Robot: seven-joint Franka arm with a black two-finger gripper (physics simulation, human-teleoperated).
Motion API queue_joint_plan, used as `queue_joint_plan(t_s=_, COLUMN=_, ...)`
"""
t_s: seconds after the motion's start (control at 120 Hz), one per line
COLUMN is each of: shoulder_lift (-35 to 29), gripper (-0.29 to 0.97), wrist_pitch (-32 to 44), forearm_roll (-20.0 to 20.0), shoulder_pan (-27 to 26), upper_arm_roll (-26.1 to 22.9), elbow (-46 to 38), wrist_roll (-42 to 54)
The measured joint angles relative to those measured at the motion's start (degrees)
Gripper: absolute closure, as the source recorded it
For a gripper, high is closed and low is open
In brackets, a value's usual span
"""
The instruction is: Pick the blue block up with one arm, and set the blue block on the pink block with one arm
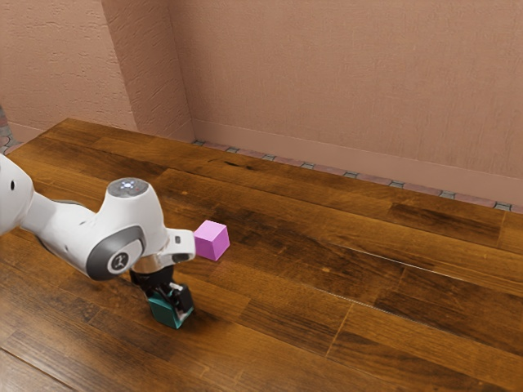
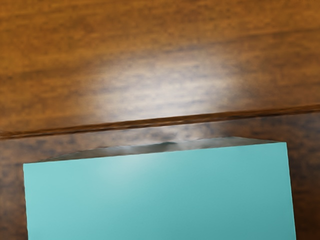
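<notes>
At the exterior view's left, the white arm (image 1: pixel 114 233) bends low over the wooden desk (image 1: pixel 368 269). The claw (image 1: pixel 170 296) points down with 2 black fingers (image 1: pixel 186 299) clamped either side of the blue block (image 1: pixel 167 313), which looks to be right down at the desk, though that's hard to judge. From the wrist, its teal face (image 2: pixel 160 195) sits just under the hand. The pink block (image 1: pixel 212 240) sits near, up to the exterior view's right.

The blue block (image 1: pixel 170 313), a teal cube turned slightly askew, is clamped in the pincer (image 1: pixel 169 302) low at the wooden tabletop (image 1: pixel 351 253). The pink block (image 1: pixel 212 240) rests flat nearby, apart, toward the wall.
</notes>
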Motion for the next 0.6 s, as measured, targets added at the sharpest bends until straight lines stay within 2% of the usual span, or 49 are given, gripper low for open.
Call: queue_joint_plan(t_s=0.6, shoulder_lift=2.17, gripper=0.00, wrist_pitch=1.12, forearm_roll=0.11, shoulder_pan=-0.45, upper_arm_roll=0.00, elbow=1.30, wrist_roll=0.11)
